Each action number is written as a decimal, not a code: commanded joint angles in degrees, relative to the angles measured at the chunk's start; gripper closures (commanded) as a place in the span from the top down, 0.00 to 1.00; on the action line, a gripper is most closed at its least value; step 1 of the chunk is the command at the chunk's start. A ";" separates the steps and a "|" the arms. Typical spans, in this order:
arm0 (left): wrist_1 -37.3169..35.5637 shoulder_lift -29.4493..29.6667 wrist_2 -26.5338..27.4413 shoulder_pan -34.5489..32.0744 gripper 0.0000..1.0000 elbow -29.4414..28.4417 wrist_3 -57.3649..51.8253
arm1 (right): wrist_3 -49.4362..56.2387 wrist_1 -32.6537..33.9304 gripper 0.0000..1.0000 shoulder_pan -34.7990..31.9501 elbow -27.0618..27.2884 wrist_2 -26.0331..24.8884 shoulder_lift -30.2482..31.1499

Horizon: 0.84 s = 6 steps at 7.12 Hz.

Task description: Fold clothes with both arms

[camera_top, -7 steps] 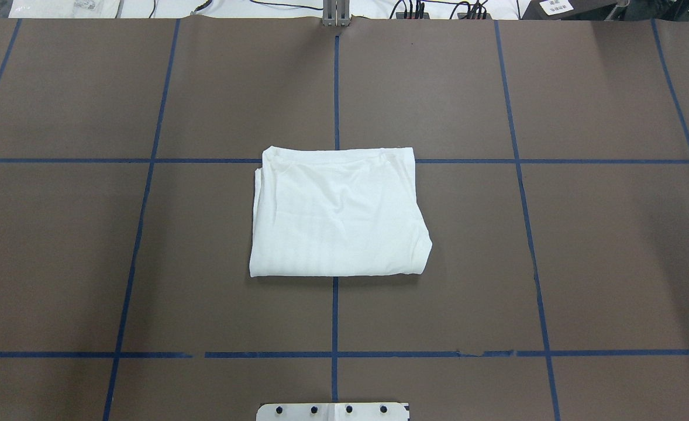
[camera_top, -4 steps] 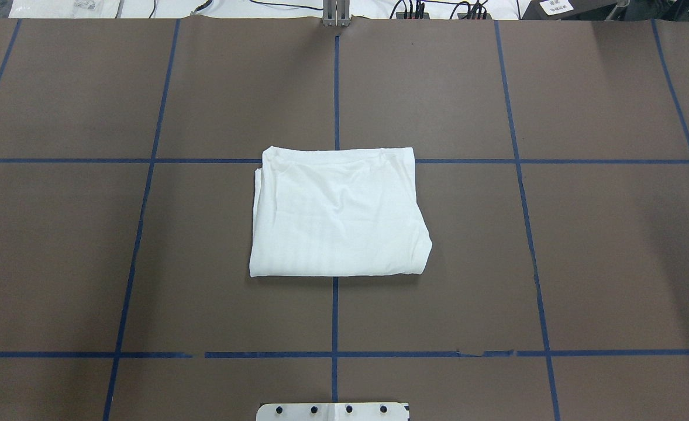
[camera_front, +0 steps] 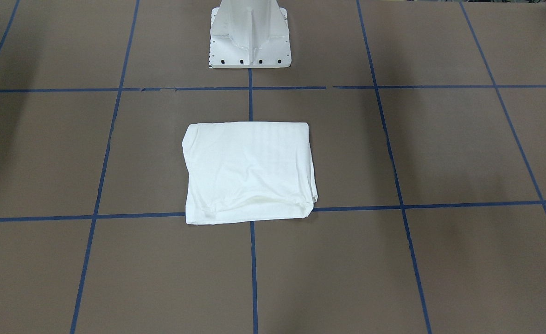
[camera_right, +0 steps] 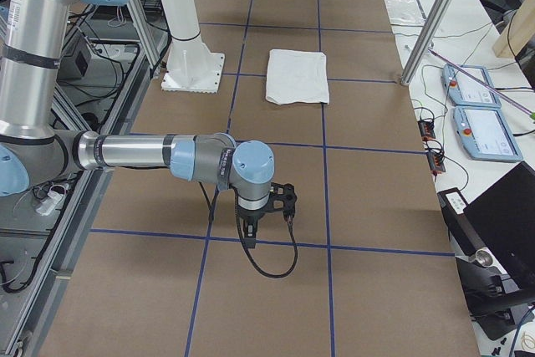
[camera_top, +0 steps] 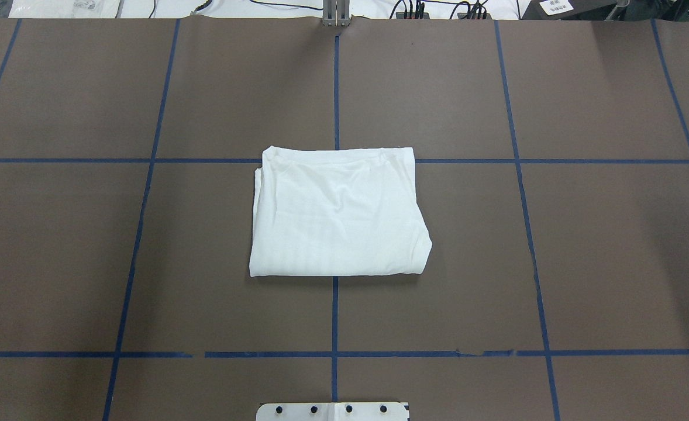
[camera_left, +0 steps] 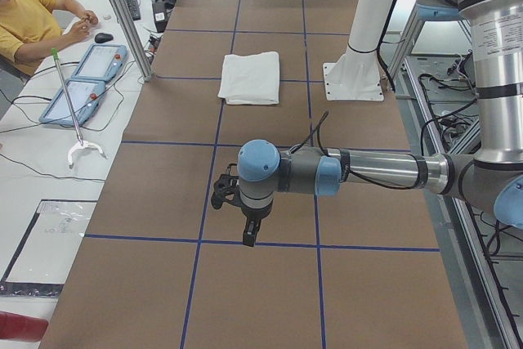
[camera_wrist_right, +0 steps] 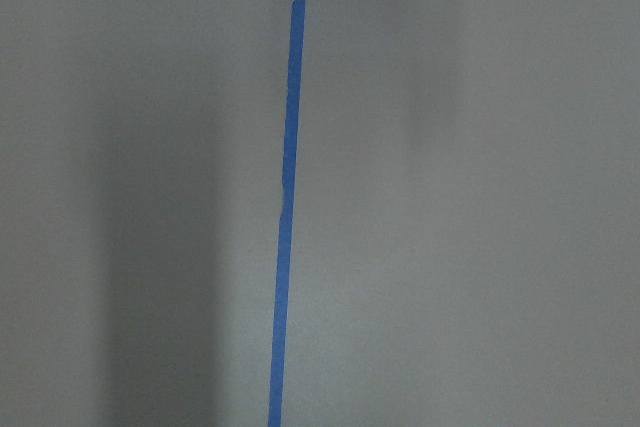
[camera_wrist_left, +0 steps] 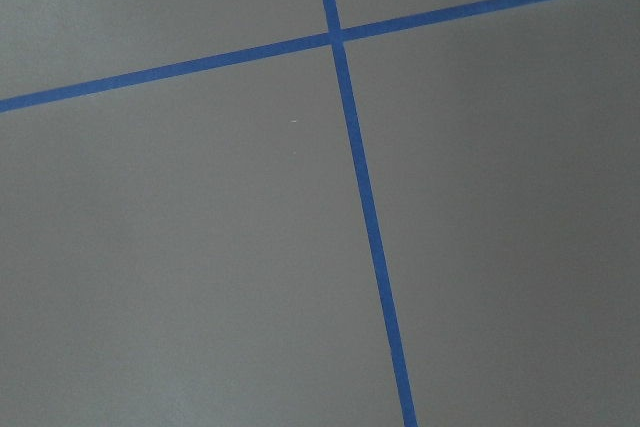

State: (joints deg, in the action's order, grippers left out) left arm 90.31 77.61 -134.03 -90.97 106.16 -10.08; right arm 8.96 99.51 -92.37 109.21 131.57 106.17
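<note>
T-shirt [camera_top: 338, 213]: lies folded into a neat rectangle at the centre of the table [camera_top: 613, 263], near the pedestal [camera_front: 250, 37] | left gripper [camera_left: 239, 212], right gripper [camera_right: 269, 206]: we hold both well apart from it, probably because folding looks finished | jaws: we cannot tell

Brown surface [camera_top: 613, 263] w/ blue tape grid [camera_top: 334, 316]. White pedestal [camera_front: 250, 32] bolted at robot-side edge, centre; mid tape line runs up to its base. White bench [camera_left: 33, 177] along opp. side: 2 blue-grey pendants [camera_left: 100, 61] side by side, black mouse [camera_left: 103, 38] just beside the farther one. Operator [camera_left: 29, 22] in yellow top sits there, hands nr the mouse. Grabber stick [camera_left: 84, 148] w/ green tip lies across the nearer pendant. Clear bag [camera_left: 49, 234] w/ paper nr bench end. Alu post [camera_left: 122, 14] upright at surface edge. Black monitor [camera_right: 501, 215] at the bench's other end.
</note>
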 commanded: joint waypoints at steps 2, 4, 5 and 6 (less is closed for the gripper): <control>0.13 -0.18 0.09 -0.09 1.00 0.72 0.06 | 0.09 -0.02 1.00 0.00 -0.14 0.01 0.00; 0.13 -0.62 0.09 -0.09 1.00 0.89 0.06 | 0.09 -0.02 1.00 0.00 -0.32 0.01 0.00; 0.13 -0.71 0.09 -0.17 1.00 1.41 0.15 | 0.09 -0.02 1.00 0.00 -0.66 0.01 0.00; 0.13 -0.71 0.17 -0.09 1.00 1.33 0.15 | 0.09 -0.02 1.00 0.00 -1.02 0.01 0.00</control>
State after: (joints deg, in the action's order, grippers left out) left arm 90.44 76.97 -133.92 -91.09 107.37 -9.96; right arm 9.05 99.49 -92.37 108.58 131.57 106.17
